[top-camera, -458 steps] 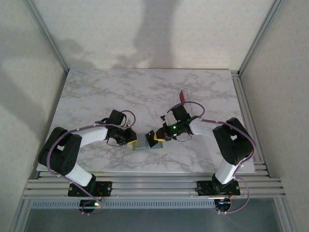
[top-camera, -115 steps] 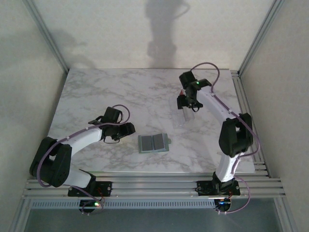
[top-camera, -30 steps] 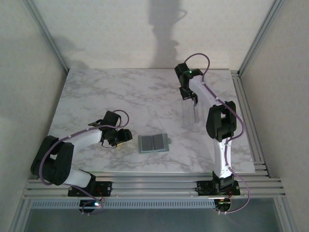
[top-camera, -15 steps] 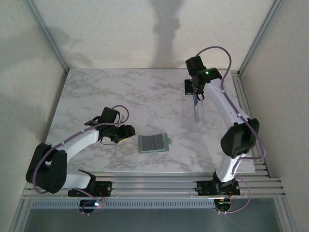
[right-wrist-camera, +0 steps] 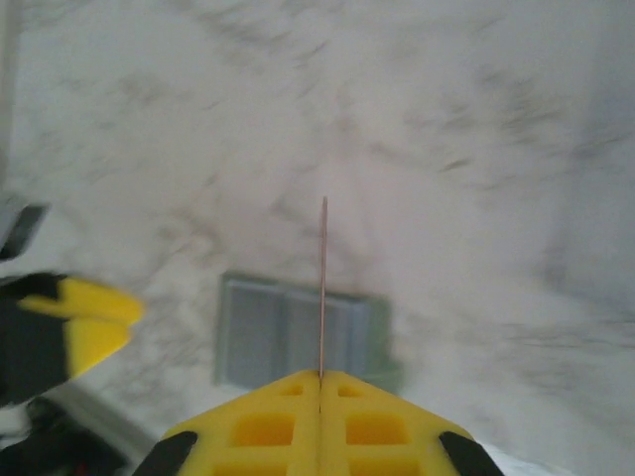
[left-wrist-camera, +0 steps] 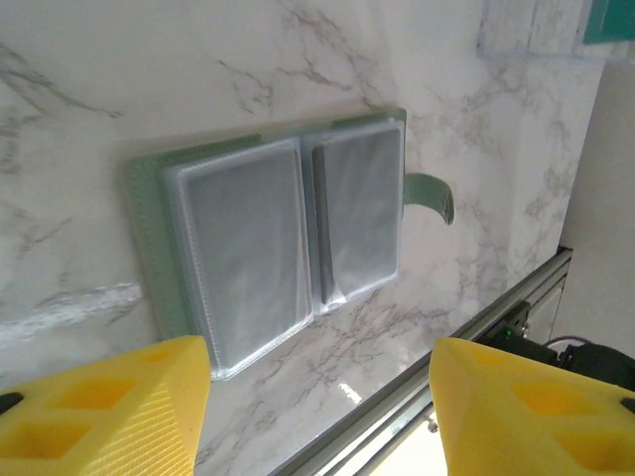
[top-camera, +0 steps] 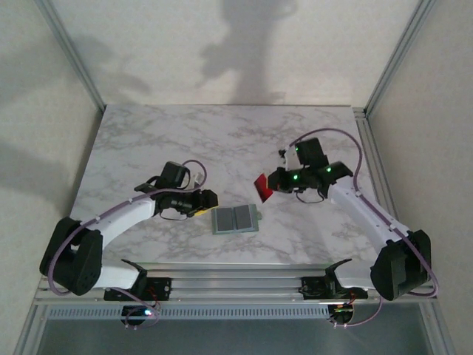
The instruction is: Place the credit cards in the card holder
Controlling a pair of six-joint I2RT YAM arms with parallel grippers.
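One card holder (top-camera: 235, 220) was laid open and flat on the marble worktop (top-camera: 148, 140), near its front edge. Two clear pockets (left-wrist-camera: 248, 253) and one snap tab (left-wrist-camera: 429, 193) were counted. One red card (top-camera: 261, 185) was pinched edge-on in the closed right hand (right-wrist-camera: 320, 379), near the holder. One teal card (left-wrist-camera: 607, 20) was seen by its corner only. One left hand (top-camera: 207, 200) was held partly open just beside the holder, with nothing gripped.

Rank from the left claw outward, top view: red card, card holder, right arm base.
1. card holder: lying open on the table, just right of the left claw.
2. red card: farther right, gripped in the right claw.
3. right arm base: at the near edge, far right.
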